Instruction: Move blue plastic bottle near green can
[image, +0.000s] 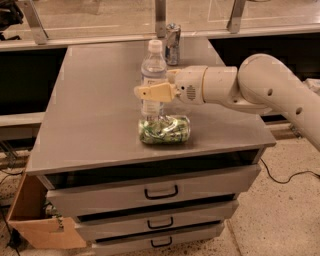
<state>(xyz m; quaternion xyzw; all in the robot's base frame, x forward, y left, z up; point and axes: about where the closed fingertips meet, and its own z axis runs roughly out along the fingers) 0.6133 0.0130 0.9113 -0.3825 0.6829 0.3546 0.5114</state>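
1. A grey desk (90, 105) stands in the middle of the view. It has three drawers (155, 192) in its front, one under the other.
2. The blue plastic bottle (153, 69) stands up straight on the front half of the desk, a little right of the middle. It is clear, with a white cap on top and a white label.
3. The pincer (151, 90) is opening around the bottle at the label. One tan finger (159, 91) lies across the front of the bottle. The other finger is hidden behind it.
4. The big white arm (260, 82) comes in from the right side and reaches left over the desk to the bottle.
5. The green can (164, 129) lies on its side near the front edge of the desk. It is squashed and has green and white marks.
6. The bottle is just behind the green can. The can hides the bottom of the bottle, so I cannot tell if the two touch, or if the bottle sits on the desk.
7. A slim silver-blue can (172, 44) stands up at the back of the desk, well apart from the green can.
8. A cardboard box (37, 227) sits on the floor by the left side of the desk.
9. A dark cable (287, 177) lies on the speckled floor (280, 220) to the right.
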